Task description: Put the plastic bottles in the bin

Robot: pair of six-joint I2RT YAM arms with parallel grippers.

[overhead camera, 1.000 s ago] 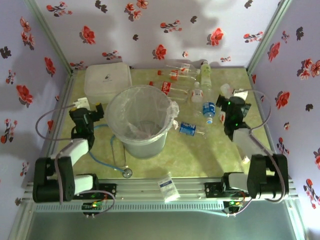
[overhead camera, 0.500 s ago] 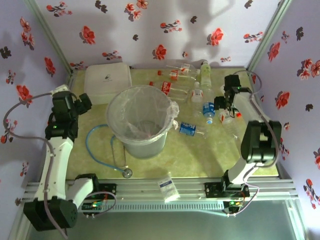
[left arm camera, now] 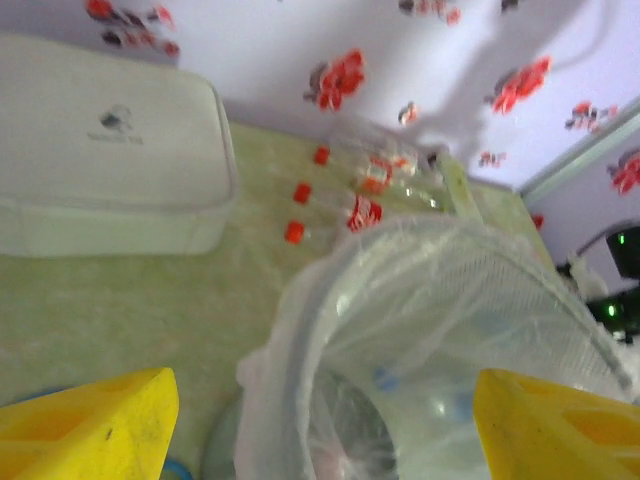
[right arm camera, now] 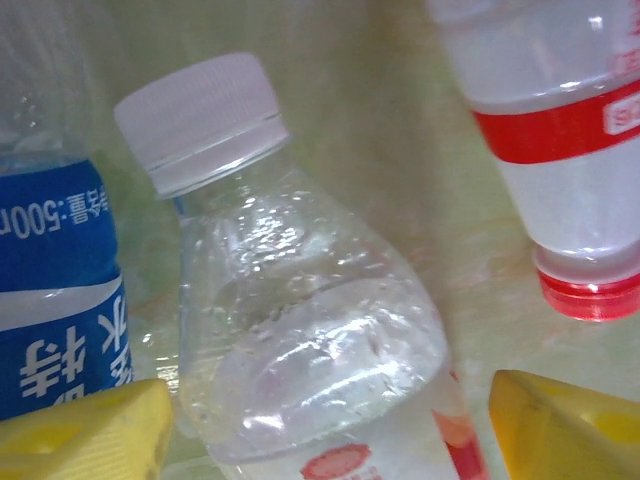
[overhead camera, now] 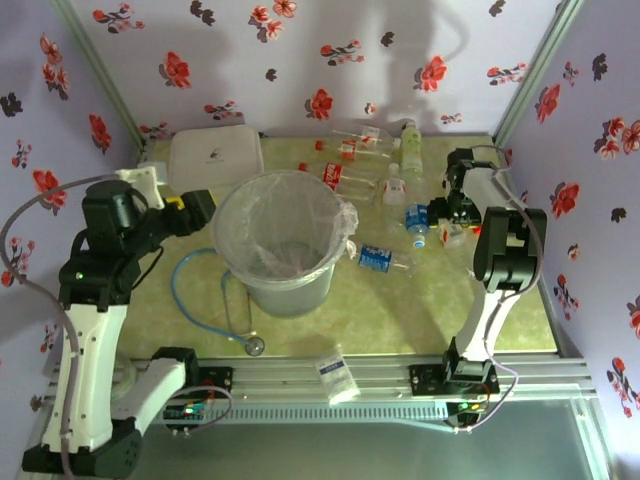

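Lying right of one bin: about eight plastic bottles, one reading "500". Left gripper is gaping, empty; right gripper is straddling one, unclamped.

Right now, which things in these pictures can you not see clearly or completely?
Bin: in the left wrist view, the crinkled bag blurs whatever lies inside.
White-capped bottle: in the right wrist view, the bottom edge cuts off its lower body and label.
Blue-labelled bottle: same view, the left edge cuts off most of it.
Far bottles: top view, labels too small to read.
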